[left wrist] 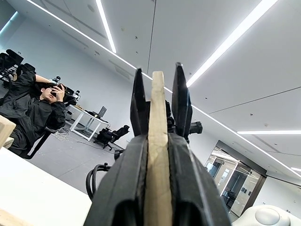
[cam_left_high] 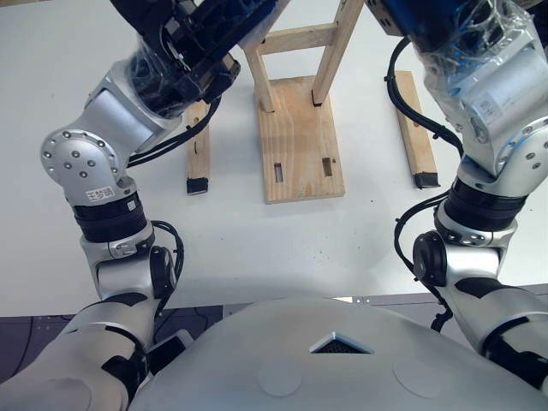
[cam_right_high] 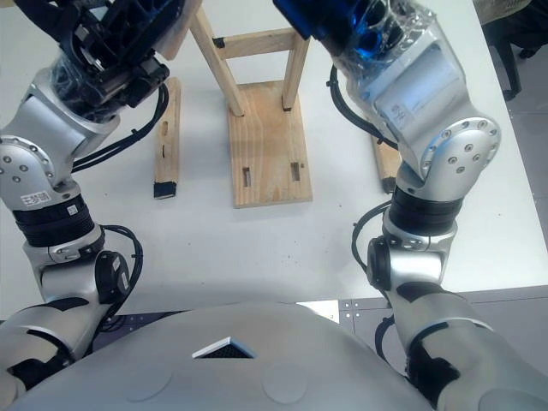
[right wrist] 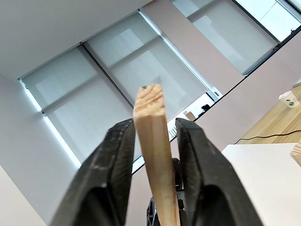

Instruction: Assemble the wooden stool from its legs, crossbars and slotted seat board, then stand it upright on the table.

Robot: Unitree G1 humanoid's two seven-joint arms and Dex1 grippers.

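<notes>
One pale wooden bar, clear of flat slotted wooden seat board [cam_left_high: 300,150], is between fingers of both L pincer [left wrist: 157,82] and R pincer [right wrist: 153,126].

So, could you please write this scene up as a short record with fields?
seat board: flat on table, two near slots empty
leg frame: two legs with crossbar, standing in far slots
loose legs: one left of board, one right
left gripper: shut on a wooden bar
right gripper: shut on the same wooden bar
</notes>
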